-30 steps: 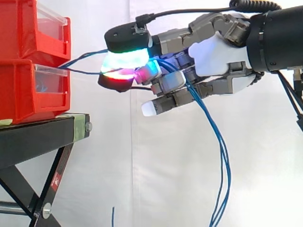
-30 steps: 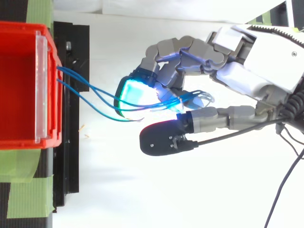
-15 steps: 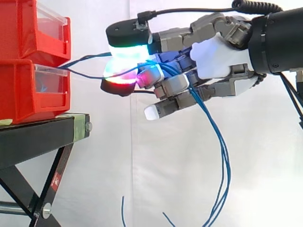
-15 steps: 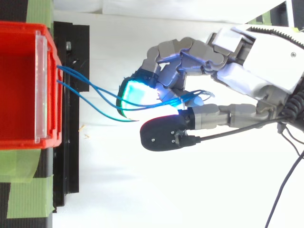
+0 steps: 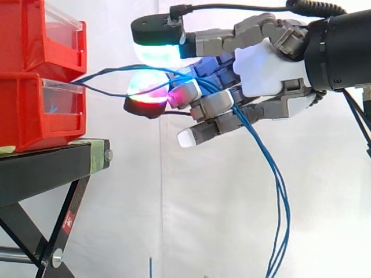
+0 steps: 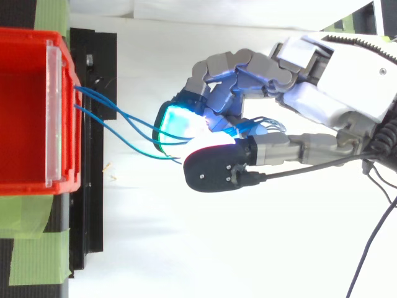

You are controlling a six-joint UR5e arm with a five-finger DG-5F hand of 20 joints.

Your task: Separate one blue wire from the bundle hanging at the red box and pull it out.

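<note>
Several thin blue wires (image 5: 104,72) leave the gap between the two stacked red boxes (image 5: 35,110) and run right to my hand (image 5: 266,63). They pass between the upper green-white glowing pad (image 5: 156,49) and the red-magenta pad (image 5: 148,92) below it, with a clear gap between the two pads. Further back the wires thread through the curled fingers and hang down in a long loop (image 5: 279,197). From above, the wires (image 6: 118,121) fan out from the red box's rim (image 6: 62,112) to the cyan pad (image 6: 177,124) of my hand (image 6: 322,93).
The boxes sit on a black stand (image 5: 46,168) with crossed legs, and green tape (image 6: 31,261) marks its top. A loose blue wire end (image 5: 150,267) shows low in the side view. A white curtain hangs behind.
The upper pad has lifted off the lower glowing pad, opening a gap around the wires. The hanging loop has swung, and the hand has stayed in place.
</note>
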